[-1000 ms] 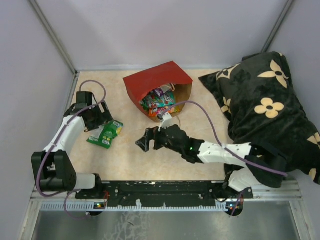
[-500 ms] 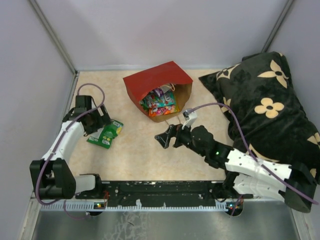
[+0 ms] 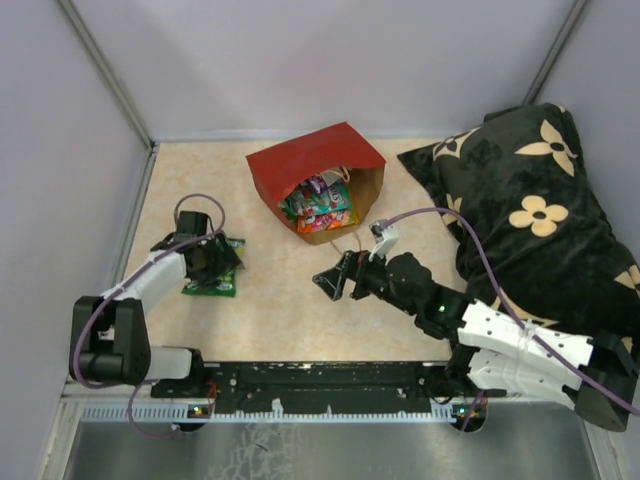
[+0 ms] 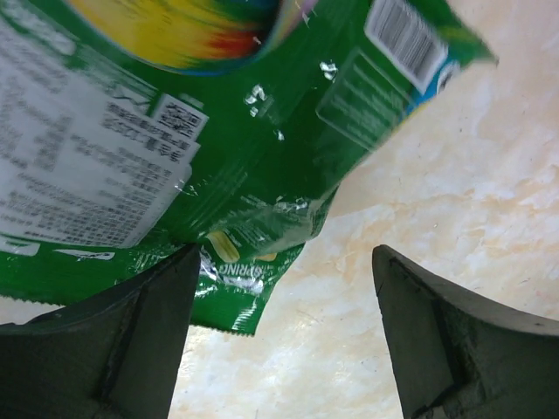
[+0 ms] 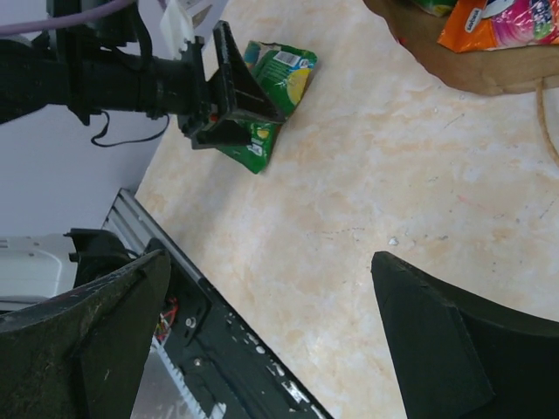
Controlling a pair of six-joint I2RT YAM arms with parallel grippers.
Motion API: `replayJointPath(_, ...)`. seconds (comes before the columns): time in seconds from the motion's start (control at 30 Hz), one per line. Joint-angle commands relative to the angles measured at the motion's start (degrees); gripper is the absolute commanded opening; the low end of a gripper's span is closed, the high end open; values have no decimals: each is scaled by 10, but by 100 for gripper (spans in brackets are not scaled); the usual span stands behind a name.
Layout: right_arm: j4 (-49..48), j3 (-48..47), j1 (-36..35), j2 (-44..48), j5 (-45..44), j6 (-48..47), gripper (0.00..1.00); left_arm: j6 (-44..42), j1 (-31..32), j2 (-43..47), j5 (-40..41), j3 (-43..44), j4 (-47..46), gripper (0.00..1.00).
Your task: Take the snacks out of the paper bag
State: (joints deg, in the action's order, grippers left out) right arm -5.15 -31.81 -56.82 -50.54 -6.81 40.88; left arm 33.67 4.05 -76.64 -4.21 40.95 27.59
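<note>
The green snack packet [image 4: 218,157] lies flat on the table [image 3: 270,320]. Its lower crimped edge sits just inside the wide-apart jaws of the left gripper [image 4: 286,288], nearer the left-hand finger. It looks light, thin and glossy, so it is probably slippery and quick to crumple; the stiffer crimped seam seems the surest pinch. The right gripper [image 5: 271,271] also has its jaws apart and holds nothing. The paper bag [image 5: 489,74] and the remaining packets [image 5: 511,22] lie beyond its jaws.
</note>
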Motion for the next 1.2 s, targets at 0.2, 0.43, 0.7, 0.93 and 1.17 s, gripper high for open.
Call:
replayJointPath(0.2, 19, -96, 25, -96, -8, -61, 99, 53, 116, -182, 186, 37, -87, 87)
replayJointPath(0.43, 52, -64, 40, -79, 12, -66, 99, 20, 72, -214, 174, 110, -91, 89)
replayJointPath(0.7, 86, -57, 43, -56, 24, -72, 99, -39, 3, -175, 177, 227, -3, 91)
replayJointPath(0.93, 107, -76, 43, -40, 32, -85, 99, -89, 3, -105, 198, 258, 19, 96)
replayJointPath(1.17, 91, -75, 43, -45, 70, -79, 99, -116, -65, -150, 181, 278, 14, 89)
